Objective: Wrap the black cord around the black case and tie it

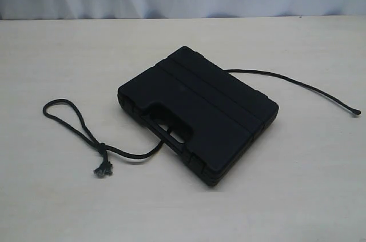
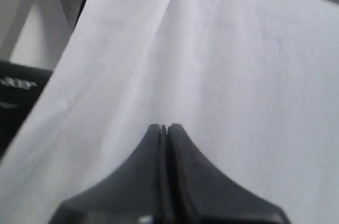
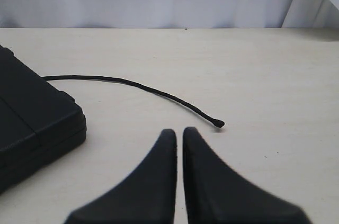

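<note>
Broadly, the exterior view shows the black case (image 1: 200,110) lying flat near the middle of the pale table (image 1: 286,196), turned at an angle, its handle cut-out facing the near left. The black cord (image 1: 101,148) forms a loop on the table to the left of the case, with a knot and a frayed tuft (image 1: 103,169) just beyond it. From the knot it runs to the case by the cut-out. It seems to pass beneath, since it reappears at the far right side and trails off to a plain tip (image 1: 355,112) well to the right. Neither arm shows in this view.

From the left wrist, the left gripper (image 2: 167,127) has its jaws pressed together with nothing between them, facing a white cloth (image 2: 238,75). A dark blurred shape (image 2: 21,91) sits at one edge; what it is cannot be told.

From the right wrist, the right gripper (image 3: 179,131) hangs above the table, jaws drawn together but for a thin slit, holding nothing. The cord's tip (image 3: 219,123) lies on the table well beyond and below the fingertips, not touching them, and a corner of the case (image 3: 37,118) sits off to the side.
</note>
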`<state>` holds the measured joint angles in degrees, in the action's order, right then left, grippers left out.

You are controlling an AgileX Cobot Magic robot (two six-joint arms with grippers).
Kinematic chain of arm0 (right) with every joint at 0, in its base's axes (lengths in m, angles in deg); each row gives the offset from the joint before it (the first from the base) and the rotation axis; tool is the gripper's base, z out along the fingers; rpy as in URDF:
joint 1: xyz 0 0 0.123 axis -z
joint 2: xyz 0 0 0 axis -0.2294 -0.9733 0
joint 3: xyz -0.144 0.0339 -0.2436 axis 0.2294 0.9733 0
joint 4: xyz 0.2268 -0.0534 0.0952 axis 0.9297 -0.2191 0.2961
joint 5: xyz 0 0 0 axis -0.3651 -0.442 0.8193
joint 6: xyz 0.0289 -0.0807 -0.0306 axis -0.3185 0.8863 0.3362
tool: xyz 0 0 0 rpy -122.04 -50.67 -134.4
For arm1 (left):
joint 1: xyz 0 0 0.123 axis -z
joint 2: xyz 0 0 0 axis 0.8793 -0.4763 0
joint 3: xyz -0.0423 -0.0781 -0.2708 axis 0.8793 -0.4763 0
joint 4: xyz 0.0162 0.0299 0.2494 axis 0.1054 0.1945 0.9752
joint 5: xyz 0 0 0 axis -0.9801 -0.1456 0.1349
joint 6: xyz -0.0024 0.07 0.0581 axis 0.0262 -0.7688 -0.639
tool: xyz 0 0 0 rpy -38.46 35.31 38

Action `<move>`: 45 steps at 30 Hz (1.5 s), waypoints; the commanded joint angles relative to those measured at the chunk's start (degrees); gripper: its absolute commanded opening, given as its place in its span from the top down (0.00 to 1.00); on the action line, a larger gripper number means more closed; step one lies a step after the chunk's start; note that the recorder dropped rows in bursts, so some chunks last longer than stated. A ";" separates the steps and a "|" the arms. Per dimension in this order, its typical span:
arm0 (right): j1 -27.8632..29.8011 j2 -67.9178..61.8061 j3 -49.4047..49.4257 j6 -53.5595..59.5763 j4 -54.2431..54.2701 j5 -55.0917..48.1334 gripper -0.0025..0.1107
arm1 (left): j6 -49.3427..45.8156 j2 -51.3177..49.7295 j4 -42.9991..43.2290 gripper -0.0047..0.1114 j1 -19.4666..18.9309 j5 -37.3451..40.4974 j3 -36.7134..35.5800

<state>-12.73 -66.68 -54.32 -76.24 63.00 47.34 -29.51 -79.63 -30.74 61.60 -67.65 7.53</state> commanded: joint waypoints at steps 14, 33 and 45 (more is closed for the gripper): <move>0.13 0.17 0.03 0.00 0.06 0.31 0.94 | 19.96 0.00 -0.67 0.96 0.34 -9.19 2.72; 0.13 0.17 0.03 0.00 0.06 0.31 0.94 | 6.39 -48.49 8.16 0.96 0.34 28.84 30.95; 0.13 0.17 0.03 0.00 0.06 0.31 0.94 | -7.24 -74.49 -5.72 0.96 5.34 57.92 42.84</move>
<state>-12.73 -66.68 -54.32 -76.24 63.00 47.34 -28.27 -149.45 -29.01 64.59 -15.50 47.00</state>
